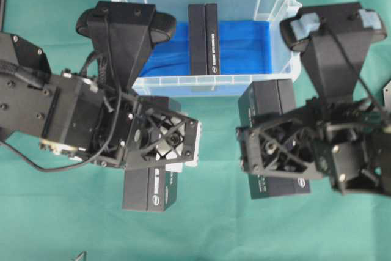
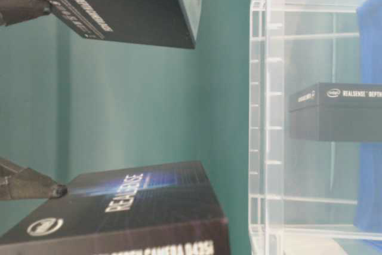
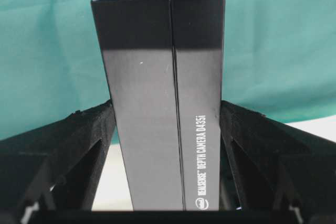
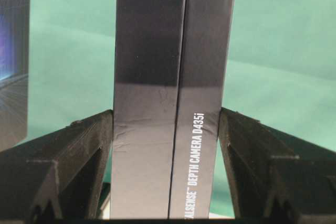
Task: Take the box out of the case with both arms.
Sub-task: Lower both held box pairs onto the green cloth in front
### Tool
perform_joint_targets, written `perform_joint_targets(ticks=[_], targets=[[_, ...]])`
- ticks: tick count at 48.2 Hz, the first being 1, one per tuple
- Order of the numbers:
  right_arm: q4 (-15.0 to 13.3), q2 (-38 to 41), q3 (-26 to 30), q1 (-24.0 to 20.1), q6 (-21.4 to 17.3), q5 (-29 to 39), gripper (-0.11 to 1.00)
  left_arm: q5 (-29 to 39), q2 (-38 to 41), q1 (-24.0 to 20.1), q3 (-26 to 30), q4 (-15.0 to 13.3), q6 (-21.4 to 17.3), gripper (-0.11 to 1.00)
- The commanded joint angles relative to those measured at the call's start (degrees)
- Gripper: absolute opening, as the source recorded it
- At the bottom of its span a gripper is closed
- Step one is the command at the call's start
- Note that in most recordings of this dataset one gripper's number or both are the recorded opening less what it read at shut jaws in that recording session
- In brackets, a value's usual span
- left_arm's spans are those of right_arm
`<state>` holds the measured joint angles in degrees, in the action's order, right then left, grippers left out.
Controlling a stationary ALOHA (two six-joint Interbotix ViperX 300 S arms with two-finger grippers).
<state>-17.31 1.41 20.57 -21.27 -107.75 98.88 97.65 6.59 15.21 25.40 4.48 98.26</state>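
Overhead, I count three black boxes: one (image 1: 203,38) standing in the case (image 1: 201,84), two outside over the green cloth (image 1: 61,212). My wrist views show the grips: my left gripper (image 3: 169,124) clamps one box (image 3: 163,103), my right gripper (image 4: 167,124) the other (image 4: 170,103).

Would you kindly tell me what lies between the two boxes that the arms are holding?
In the overhead view, only bare green cloth separates the left-held box from the right-held box; the case sits behind that gap.
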Motion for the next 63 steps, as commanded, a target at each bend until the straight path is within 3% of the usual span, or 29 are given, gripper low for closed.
perform_joint_targets(ticks=[1, 14, 63], targets=[[-0.4, 0.0, 3.0, -0.9, -0.3, 0.9, 0.65, 0.0, -1.1, 0.5, 1.9, 0.3, 0.3, 0.63], [-0.5, 2.4, 6.2, -1.2, -0.4, 1.8, 0.65, 0.0, -1.1, 1.6, 1.9, 0.3, 0.9, 0.63], [-1.1, 2.4, 6.2, -1.3, -0.2, 2.8, 0.65, 0.0, -1.5, 1.4, 1.2, 0.3, 0.9, 0.63]])
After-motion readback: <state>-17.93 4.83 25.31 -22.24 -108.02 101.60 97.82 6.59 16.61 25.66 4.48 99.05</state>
